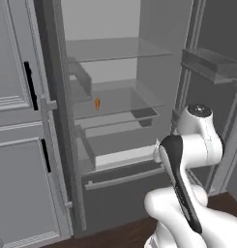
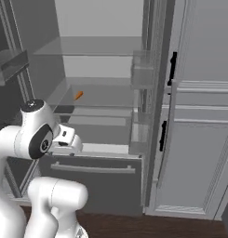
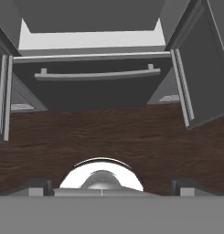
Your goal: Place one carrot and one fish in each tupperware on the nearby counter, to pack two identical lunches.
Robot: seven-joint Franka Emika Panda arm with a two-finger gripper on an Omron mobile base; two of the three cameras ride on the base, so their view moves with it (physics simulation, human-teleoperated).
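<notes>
Left base cam: behind arm, left side, facing open fridge [image 1: 115, 97], close. Right base cam: mirror angle from right, same fridge shelves and bottom drawer [image 2: 92, 179]. Hand cam: aimed down at drawer front, wood floor [image 3: 109, 137].

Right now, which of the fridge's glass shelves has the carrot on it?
The middle glass shelf: the carrot lies near its left end in the left base view. The upper glass shelf carries no carrot.
</notes>
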